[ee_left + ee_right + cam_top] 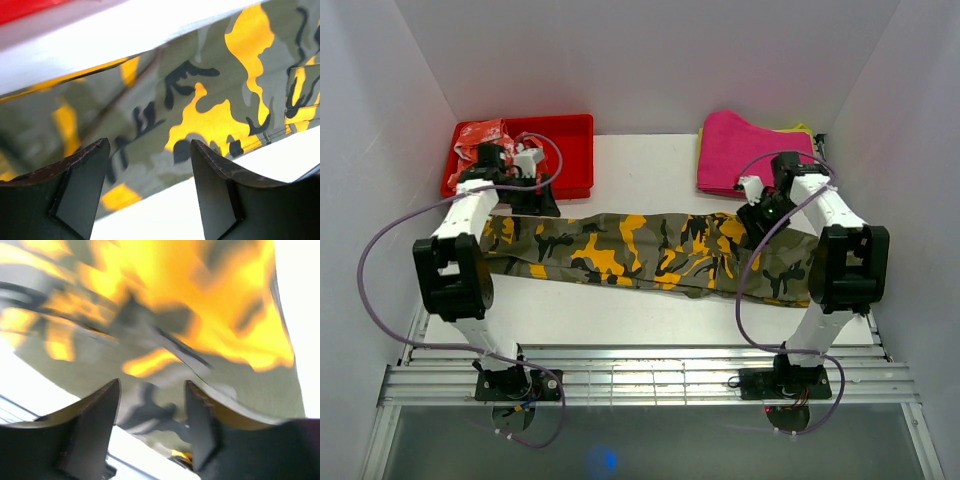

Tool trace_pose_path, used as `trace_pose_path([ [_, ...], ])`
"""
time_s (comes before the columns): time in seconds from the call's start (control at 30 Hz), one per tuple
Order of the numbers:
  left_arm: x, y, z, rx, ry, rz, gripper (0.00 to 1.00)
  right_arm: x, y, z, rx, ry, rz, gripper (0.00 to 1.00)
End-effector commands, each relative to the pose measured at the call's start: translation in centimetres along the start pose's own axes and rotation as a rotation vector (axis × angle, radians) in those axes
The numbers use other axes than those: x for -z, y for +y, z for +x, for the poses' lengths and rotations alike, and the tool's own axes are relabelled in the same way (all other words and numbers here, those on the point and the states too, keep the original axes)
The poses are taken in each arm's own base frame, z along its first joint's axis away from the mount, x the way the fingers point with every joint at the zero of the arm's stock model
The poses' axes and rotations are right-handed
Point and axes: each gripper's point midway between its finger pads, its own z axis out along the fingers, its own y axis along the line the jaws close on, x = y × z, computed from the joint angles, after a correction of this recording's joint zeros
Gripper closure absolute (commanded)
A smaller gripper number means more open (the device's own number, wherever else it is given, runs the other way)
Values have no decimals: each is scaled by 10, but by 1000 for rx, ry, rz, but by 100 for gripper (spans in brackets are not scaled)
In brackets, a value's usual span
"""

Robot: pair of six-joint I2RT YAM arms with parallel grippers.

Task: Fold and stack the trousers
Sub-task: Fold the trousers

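Top external view, near to far.

1. Table (640,310): bare strip at 6 o'clock, between the arm bases and the cloth.
2. Trousers (640,250): laid flat at mid-table, long axis running 9 o'clock to 3 o'clock, not yet folded across their length.
3. Left hand (525,160): over the far edge of the 9 o'clock end. Left wrist view: fingers parted, cloth just below, nothing clamped. Released.
4. Right hand (757,205): over the far edge toward the 3 o'clock end. Right wrist view, blurred: fingers parted, cloth very close, no fold seen pinched. Released, as far as can be told.
5. Judgement: each hand is nearest its own end, so an end-to-end fold along the long axis suits.
6. Red tray (575,130), 11 o'clock: holds a red-and-white garment (480,135).
7. Pink cloth (745,150), 1 o'clock: folded, on the table, apart from the trousers.
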Motion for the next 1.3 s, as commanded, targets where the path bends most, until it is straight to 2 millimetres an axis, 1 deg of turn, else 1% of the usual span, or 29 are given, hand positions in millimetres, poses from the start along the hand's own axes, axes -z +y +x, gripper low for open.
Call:
trace_pose_path([
  [0.0,61,3,7,-7,-49,14,24,44,70,-60,199,-183,-100,42],
  [0.03,66,8,11,13,-42,22,25,48,83,-68,228,-202,-111,49],
  [0.07,72,13,16,38,-38,19,28,45,107,-77,292,-200,-136,53],
  [0.1,83,29,23,98,-43,1,29,45,118,-83,324,-202,-141,56],
  [0.13,91,36,25,122,-60,-2,29,42,127,-89,356,-205,-133,58],
  [0.17,96,43,28,145,-68,-5,30,36,149,-94,404,-190,-147,59],
  [0.2,106,58,34,183,-81,-37,30,32,157,-97,429,-185,-142,59],
  [0.23,110,66,38,193,-78,-57,30,22,161,-100,453,-169,-118,61],
  [0.27,113,73,42,183,-72,-74,30,13,178,-100,490,-146,-127,62],
  [0.3,118,85,50,203,-55,-116,30,6,183,-101,504,-132,-124,63],
  [0.33,122,92,50,202,-54,-133,30,-6,185,-99,515,-100,-107,64],
  [0.37,124,98,53,213,-50,-137,30,-14,197,-102,550,-93,-105,64],
  [0.4,130,105,58,247,-46,-141,30,-20,201,-100,555,-79,-103,64],
  [0.43,136,110,52,248,-54,-157,30,-31,202,-99,561,-55,-90,64],
  [0.47,139,114,53,262,-49,-163,30,-38,208,-101,581,-56,-82,63],
  [0.5,142,121,58,297,-41,-166,30,-46,210,-98,580,-41,-79,63],
  [0.53,145,125,55,304,-52,-172,29,-54,209,-97,582,-25,-68,62],
  [0.6,146,133,58,339,-51,-180,29,-64,213,-98,589,-22,-66,62],
  [0.63,146,133,58,341,-53,-176,29,-70,214,-97,592,-11,-66,61],
  [0.7,145,133,58,355,-48,-169,29,-76,219,-97,602,-1,-74,61],
  [0.8,143,134,59,360,-49,-167,29,-79,225,-95,622,-1,-83,61],
  [1.07,141,140,60,370,-41,-178,28,-92,240,-76,677,44,-101,62],
  [1.2,140,143,63,371,-36,-191,28,-101,236,-72,691,62,-58,61],
  [1.27,140,143,64,372,-36,-197,28,-105,228,-77,689,60,-9,61],
])
